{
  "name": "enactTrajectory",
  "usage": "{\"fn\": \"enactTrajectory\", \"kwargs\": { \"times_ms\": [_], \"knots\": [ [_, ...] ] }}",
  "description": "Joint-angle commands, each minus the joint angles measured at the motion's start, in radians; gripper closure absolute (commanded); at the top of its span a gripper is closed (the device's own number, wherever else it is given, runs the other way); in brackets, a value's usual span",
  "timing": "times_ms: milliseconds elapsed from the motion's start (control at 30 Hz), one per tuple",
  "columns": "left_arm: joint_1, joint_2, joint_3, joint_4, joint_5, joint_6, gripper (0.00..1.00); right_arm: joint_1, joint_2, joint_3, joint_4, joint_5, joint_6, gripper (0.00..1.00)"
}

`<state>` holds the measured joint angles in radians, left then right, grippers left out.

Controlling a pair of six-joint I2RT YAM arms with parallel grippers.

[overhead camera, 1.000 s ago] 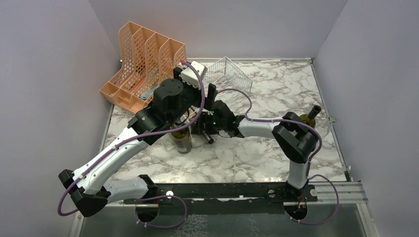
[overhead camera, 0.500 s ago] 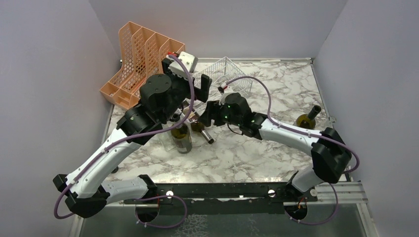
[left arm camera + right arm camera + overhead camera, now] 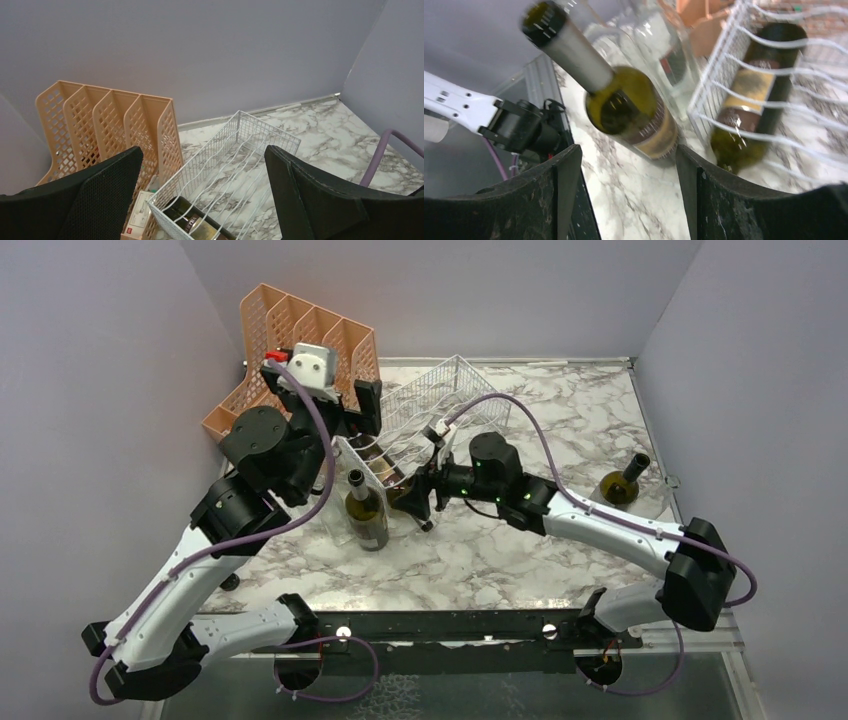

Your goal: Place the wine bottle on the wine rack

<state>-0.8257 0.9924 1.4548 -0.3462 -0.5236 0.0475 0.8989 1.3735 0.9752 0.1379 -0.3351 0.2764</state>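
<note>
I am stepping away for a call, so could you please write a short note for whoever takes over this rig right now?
Left tool: open, empty, raised over the near end of the wine rack.
Right tool: open, empty, raised beside the rack, facing the second bottle.
Things: one wine bottle lies in a cradle of the rack. A second bottle stands on the table beside the rack. A third bottle is near the table's right edge.
Done: one bottle racked and released.
Left: back both arms away, and rack the other two bottles if they are wanted there.
</note>
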Motion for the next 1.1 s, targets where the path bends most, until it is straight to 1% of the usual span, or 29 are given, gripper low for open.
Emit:
{"fn": "enactTrajectory", "kwargs": {
  "times_ms": [0,67,167,300,367,500,667,767,833,1000,1067],
  "knots": [
    [0.005,-0.061,0.000,0.008,-0.097,0.036,0.01,0.034,0.068,0.128,0.050,-0.072,-0.070,0.29],
    [0.004,-0.082,0.012,0.007,-0.115,0.056,0.01,0.038,0.102,0.177,0.051,-0.074,-0.080,0.29],
    [0.004,-0.112,0.012,0.001,-0.119,0.062,0.01,0.049,0.145,0.239,0.049,-0.123,-0.119,0.28],
    [0.004,-0.164,-0.029,-0.014,-0.110,0.046,0.01,0.061,0.184,0.291,0.011,-0.220,-0.238,0.28],
    [0.004,-0.188,-0.047,-0.034,-0.092,0.031,0.01,0.061,0.194,0.304,-0.004,-0.243,-0.297,0.28],
    [0.005,-0.231,-0.059,-0.067,-0.074,0.025,0.01,0.061,0.235,0.362,-0.019,-0.311,-0.335,0.29],
    [0.004,-0.289,-0.082,-0.085,-0.073,0.017,0.01,0.063,0.297,0.394,0.042,-0.383,-0.293,0.37],
    [0.004,-0.311,-0.091,-0.112,-0.061,0.001,0.01,0.068,0.324,0.399,0.071,-0.388,-0.286,0.42],
    [0.004,-0.317,-0.091,-0.135,-0.056,-0.005,0.01,0.069,0.333,0.404,0.074,-0.380,-0.289,0.50],
    [0.004,-0.341,-0.098,-0.174,-0.040,-0.031,0.01,0.072,0.339,0.395,0.099,-0.355,-0.301,0.63],
    [0.004,-0.354,-0.125,-0.184,-0.031,-0.042,0.01,0.073,0.342,0.397,0.105,-0.339,-0.305,0.63]
  ]
}}
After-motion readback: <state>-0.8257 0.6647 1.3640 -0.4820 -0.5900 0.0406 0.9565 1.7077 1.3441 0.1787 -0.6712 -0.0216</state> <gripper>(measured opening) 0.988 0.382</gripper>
